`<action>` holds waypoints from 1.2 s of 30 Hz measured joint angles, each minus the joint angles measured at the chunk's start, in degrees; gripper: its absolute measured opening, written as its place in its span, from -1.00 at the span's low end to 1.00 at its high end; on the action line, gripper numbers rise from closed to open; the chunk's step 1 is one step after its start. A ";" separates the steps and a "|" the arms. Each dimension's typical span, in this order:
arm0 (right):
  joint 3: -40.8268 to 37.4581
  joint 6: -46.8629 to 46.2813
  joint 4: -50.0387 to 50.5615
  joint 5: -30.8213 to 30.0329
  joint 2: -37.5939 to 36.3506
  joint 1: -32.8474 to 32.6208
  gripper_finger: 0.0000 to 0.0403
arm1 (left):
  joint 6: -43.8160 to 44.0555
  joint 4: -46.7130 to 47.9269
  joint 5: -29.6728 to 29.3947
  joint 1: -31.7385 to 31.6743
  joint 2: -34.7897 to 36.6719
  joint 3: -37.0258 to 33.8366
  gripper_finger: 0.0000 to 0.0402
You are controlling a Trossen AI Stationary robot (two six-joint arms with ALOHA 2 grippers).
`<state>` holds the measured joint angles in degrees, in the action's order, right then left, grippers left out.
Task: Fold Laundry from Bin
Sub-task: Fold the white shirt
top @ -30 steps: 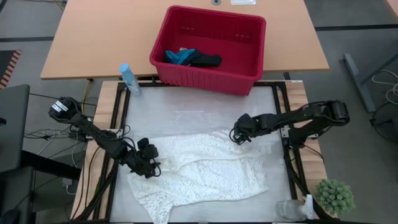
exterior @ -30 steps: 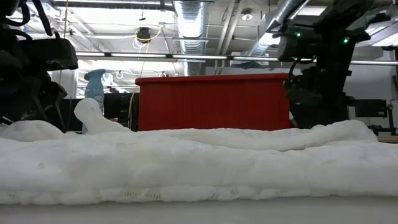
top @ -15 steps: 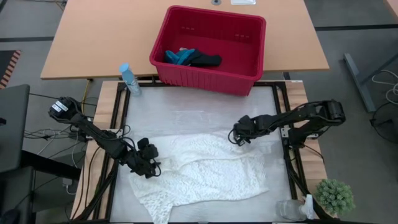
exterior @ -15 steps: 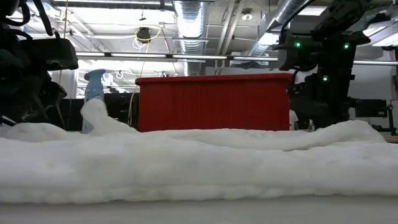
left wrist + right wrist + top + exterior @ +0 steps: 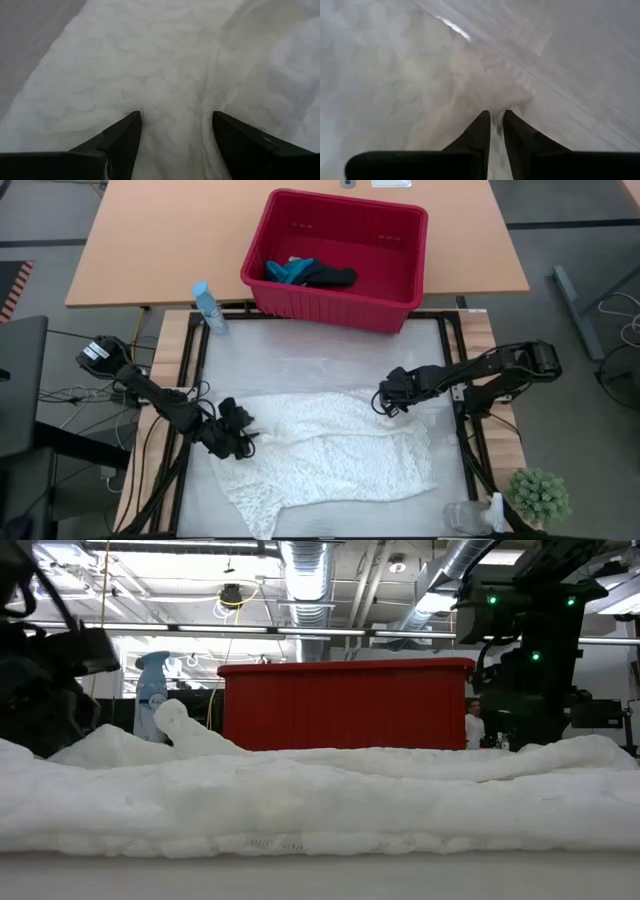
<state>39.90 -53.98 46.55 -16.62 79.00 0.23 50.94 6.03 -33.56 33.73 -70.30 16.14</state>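
Note:
The large white lacy cloth (image 5: 330, 450) lies spread on the table's near half and fills the low view (image 5: 320, 800). My left gripper (image 5: 240, 432) stands open at its left edge, with cloth between its fingers (image 5: 175, 120). At the cloth's far right edge my right gripper (image 5: 385, 402) is shut on the cloth. The red bin (image 5: 300, 292) stands at the table's far edge. In it lie a teal cloth (image 5: 288, 270) and a dark cloth (image 5: 330, 277). My left gripper sets both open fingertips (image 5: 131, 122) on the white cloth near its left edge, slanting down from the table's left. A raised ridge of cloth (image 5: 200, 100) runs between them; the cloth lies on the table. My right gripper pinches the cloth's far right edge (image 5: 512, 100) between its two fingers, which point steeply down from above. One layer or several, I cannot tell. The cloth stays on the table.
A blue spray bottle (image 5: 206, 306) stands at the table's far left corner. A small potted plant (image 5: 540, 495) and a clear container (image 5: 465, 516) sit at the near right corner. Bare tabletop (image 5: 300, 360) lies between the cloth and the bin.
My left gripper has come down onto the cloth's left edge and tipped a little. The cloth beside it has bunched into a ridge, and the hump at the cloth's left has shifted toward the middle.

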 joint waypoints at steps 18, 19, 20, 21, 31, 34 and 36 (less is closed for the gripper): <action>-0.04 -11.95 17.95 -1.79 -1.70 -5.22 -0.67 | 7.65 -0.51 0.36 -0.40 0.12 -3.98 -0.52; -0.01 -10.76 16.24 -2.50 -2.05 -5.78 -0.67 | 7.03 -0.80 0.53 -0.41 0.08 -4.00 -0.54; 0.10 -9.40 14.09 -2.92 -2.32 -6.23 -0.67 | 6.44 -1.09 0.63 -0.41 0.08 -4.04 -0.56; 0.13 -8.08 11.79 -2.98 -2.54 -6.50 -0.67 | 5.91 -1.34 0.72 -0.41 0.06 -4.08 -0.57; 0.20 0.50 1.56 -3.07 -2.14 -1.95 -0.31 | 4.31 -2.81 0.30 -0.39 -0.10 -4.26 -0.52; 0.20 2.13 0.56 -3.56 -2.10 -0.33 -0.14 | 4.29 -2.92 0.40 -0.39 -0.10 -4.24 -0.47; 0.20 2.95 -0.08 -3.90 -2.10 0.47 -0.05 | 4.30 -3.00 0.50 -0.39 -0.10 -4.24 -0.45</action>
<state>40.10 -51.04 46.47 -20.53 76.90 0.70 55.24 3.03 -33.06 33.34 -70.39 11.90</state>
